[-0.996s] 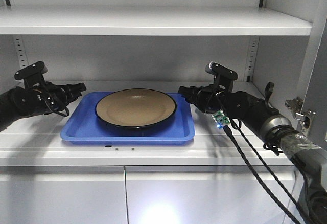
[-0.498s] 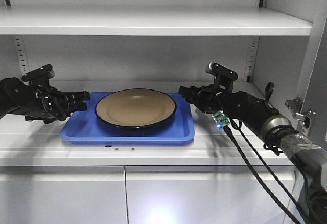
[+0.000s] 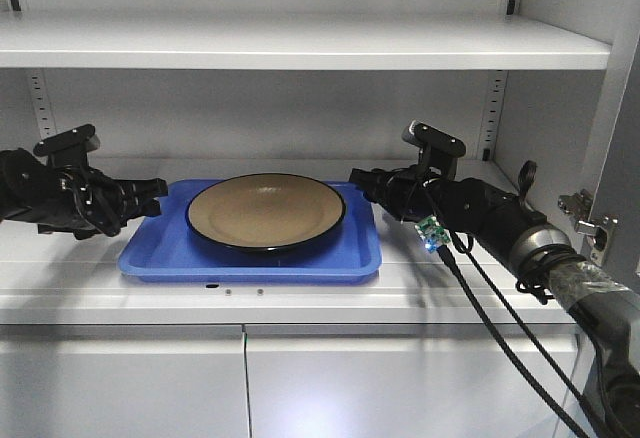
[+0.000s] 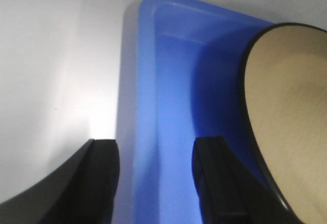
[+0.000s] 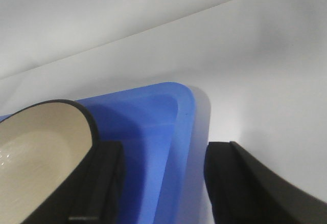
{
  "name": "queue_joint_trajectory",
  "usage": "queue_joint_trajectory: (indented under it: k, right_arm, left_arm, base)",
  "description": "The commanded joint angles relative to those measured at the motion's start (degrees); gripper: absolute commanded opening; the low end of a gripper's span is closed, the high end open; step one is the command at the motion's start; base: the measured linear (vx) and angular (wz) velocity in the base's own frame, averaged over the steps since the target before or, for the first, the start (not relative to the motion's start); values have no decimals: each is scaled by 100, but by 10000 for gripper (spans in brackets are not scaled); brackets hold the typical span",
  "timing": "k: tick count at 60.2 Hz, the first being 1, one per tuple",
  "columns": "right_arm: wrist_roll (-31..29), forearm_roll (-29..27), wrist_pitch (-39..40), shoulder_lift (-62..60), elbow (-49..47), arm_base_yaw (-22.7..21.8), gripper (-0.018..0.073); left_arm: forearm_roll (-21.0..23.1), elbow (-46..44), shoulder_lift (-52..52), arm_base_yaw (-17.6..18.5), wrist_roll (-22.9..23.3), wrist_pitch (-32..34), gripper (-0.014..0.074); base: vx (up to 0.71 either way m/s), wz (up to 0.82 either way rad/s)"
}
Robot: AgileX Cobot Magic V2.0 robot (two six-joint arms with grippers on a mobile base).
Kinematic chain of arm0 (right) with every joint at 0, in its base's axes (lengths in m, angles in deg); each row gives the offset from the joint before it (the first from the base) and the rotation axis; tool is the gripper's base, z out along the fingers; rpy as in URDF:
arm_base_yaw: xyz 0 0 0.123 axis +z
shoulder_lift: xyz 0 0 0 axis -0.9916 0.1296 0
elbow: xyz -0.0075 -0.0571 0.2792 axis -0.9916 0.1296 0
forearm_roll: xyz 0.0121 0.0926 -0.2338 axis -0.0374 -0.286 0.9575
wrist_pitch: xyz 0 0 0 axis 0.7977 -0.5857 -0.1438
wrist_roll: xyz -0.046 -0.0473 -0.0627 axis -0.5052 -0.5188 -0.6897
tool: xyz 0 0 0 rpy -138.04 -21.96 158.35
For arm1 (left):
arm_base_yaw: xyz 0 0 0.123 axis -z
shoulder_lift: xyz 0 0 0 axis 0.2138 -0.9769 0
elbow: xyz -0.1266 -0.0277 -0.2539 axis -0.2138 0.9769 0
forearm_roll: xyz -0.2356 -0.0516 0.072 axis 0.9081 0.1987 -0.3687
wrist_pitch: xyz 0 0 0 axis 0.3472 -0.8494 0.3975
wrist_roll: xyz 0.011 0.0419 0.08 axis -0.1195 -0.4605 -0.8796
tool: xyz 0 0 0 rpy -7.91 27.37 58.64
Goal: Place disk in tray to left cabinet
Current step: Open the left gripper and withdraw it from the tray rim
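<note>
Front-facing view gives the whole setup: the disk (image 3: 266, 210) sits inside the tray (image 3: 160, 248), which rests on a shelf of the left cabinet (image 3: 300, 40), while the wrist views only catch tray corners and a slice of the disk, but they're the ones that show the fingers straddling the tray's rim. Left gripper (image 4: 156, 178) is at the tray's left edge and right gripper (image 5: 163, 183) at its right edge, both spread open with the rim between the fingers, not clamped. Cables (image 3: 500, 343) hang off the right arm, right of the tray.
</note>
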Motion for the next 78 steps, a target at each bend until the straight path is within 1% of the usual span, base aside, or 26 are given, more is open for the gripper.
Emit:
queue_joint_trajectory:
  k: [1,8,18,24,30,43,51,55,63,72,78]
  right_arm:
    - [-62,-12,434,-472,-208,-21,432]
    - [-62,-12,434,-472,-208,-21,432]
    - [-62,-12,434,-472,-208,-21,432]
    - [-62,-12,434,-472,-208,-21,432]
    - [-62,-12,434,-472,-208,-21,432]
    - [-62,-12,434,-472,-208,-21,432]
    - [-62,-12,434,-472,-208,-21,432]
    - [-62,-12,434,-472,-208,-21,432]
    - [-62,-12,434,-472,-208,-21,432]
    - [-62,-12,434,-472,-208,-21,432]
    - [-62,-12,434,-472,-208,-21,432]
  left_arm:
    - [-135,-167,567,-5,-2,26,447]
    - [-636,-167,696,-5,22,-404,436]
    - [-809,-52,882,-5,22,-549,418]
    - [-912,387,1213,-5,22,-330,407]
    - [-1035,1121,1663,-5,22,224,402]
    - [-1166,3055,2943,-5,22,1367,392]
    - [-1510,4303,3780,-5,22,2054,391]
    - [-1566,4819,4179,-5,22,2282,391]
    - [-1566,5803,5066,-5,17,2541,391]
    - [-1573,7112,6134,-5,17,2838,391]
    - [-1764,7820,6830,-5,17,3056,379]
  base:
    - [0,0]
    - [0,0]
    - [0,0]
    - [0,1]
    - [0,0]
    - [0,0]
    - [0,0]
    - [0,0]
    - [0,0]
    - [0,0]
    - [0,0]
